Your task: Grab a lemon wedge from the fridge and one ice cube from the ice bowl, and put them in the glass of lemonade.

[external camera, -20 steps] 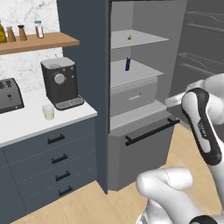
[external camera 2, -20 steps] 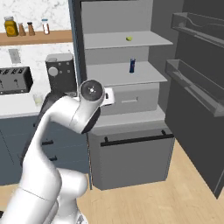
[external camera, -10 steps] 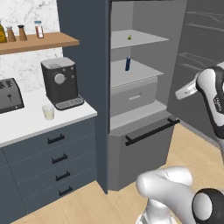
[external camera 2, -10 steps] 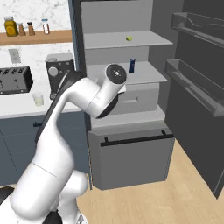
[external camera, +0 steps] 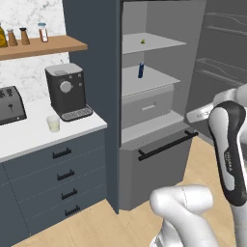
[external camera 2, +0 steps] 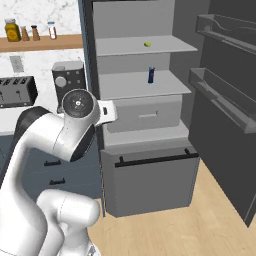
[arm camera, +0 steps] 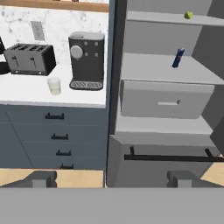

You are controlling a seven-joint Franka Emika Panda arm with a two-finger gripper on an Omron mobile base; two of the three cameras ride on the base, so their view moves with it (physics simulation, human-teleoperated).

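The fridge [external camera 2: 148,181] stands open, its door [external camera 2: 226,105] swung out to the right. A tiny yellow-green lemon wedge [arm camera: 188,15] lies on the top shelf, also seen as lemon wedge [external camera: 143,41] and lemon wedge [external camera 2: 148,44]. The glass of lemonade [arm camera: 54,85] sits on the white counter in front of the coffee machine [arm camera: 86,54]. My gripper [arm camera: 111,179] is open and empty, well back from the fridge and facing it. The ice bowl is out of view.
A small blue can [arm camera: 178,57] stands on the middle shelf above a grey drawer [arm camera: 166,100]. The freezer drawer's black bar handle [arm camera: 170,157] juts out low. A toaster [arm camera: 29,59] sits left of the coffee machine. Jars line the wooden shelf [external camera: 43,47].
The arm has swung: its elbow first moved to the right, then came back left and lower in the right base view. The jaws stayed open.
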